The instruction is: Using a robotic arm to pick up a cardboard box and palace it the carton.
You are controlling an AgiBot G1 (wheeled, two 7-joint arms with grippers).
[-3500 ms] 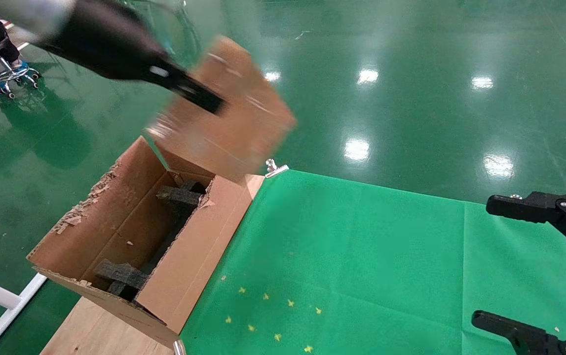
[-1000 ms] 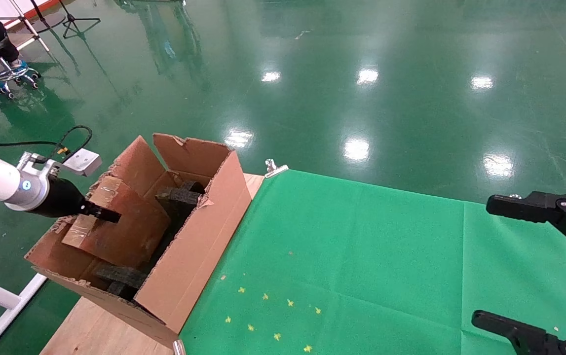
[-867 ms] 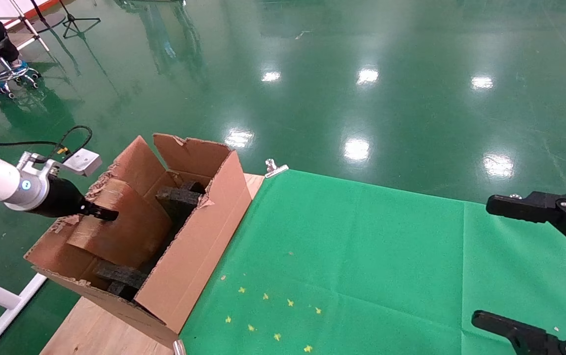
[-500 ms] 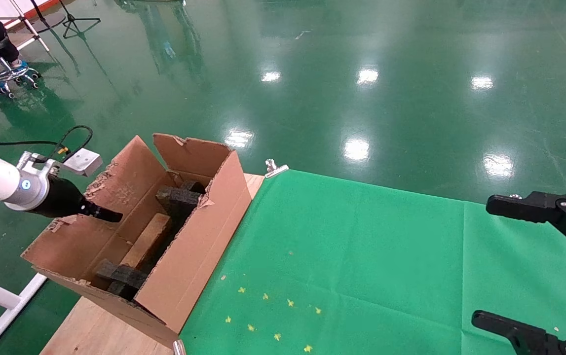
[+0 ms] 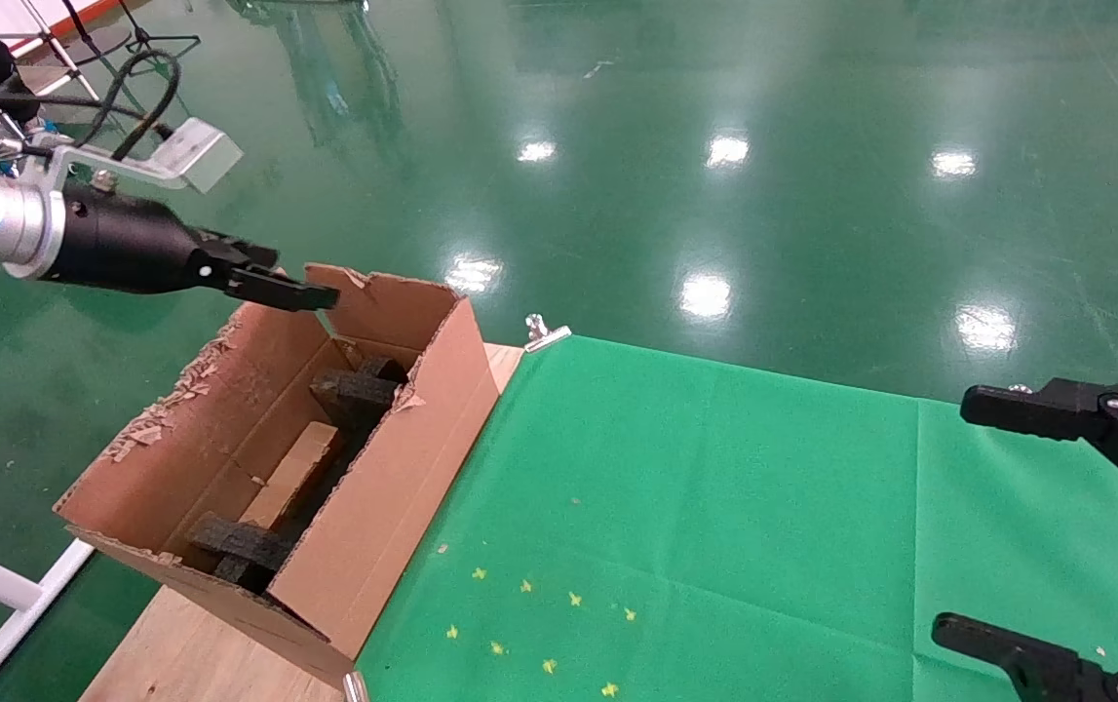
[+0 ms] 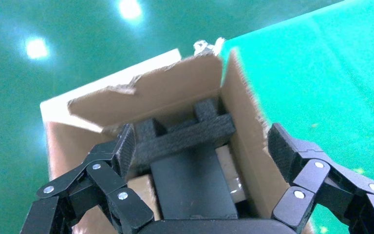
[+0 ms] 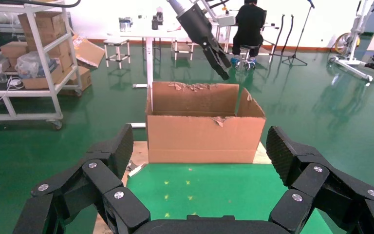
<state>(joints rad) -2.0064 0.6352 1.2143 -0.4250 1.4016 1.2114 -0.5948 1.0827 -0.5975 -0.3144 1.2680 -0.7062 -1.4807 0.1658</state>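
Placement looks done: cardboard box (image 5: 291,475) lies inside the carton (image 5: 393,487), lower left of the head view, on the floor of it between the two black foam pieces (image 5: 356,387). Its long axis runs along the carton's length, lower left to upper right in frame. Left gripper (image 5: 271,283) hovers above the carton's far flap, jaws spread, holding nothing. Right gripper (image 7: 202,180) parked at right edge over the green surface (image 5: 714,526), jaws apart. Nothing obvious left except retracting
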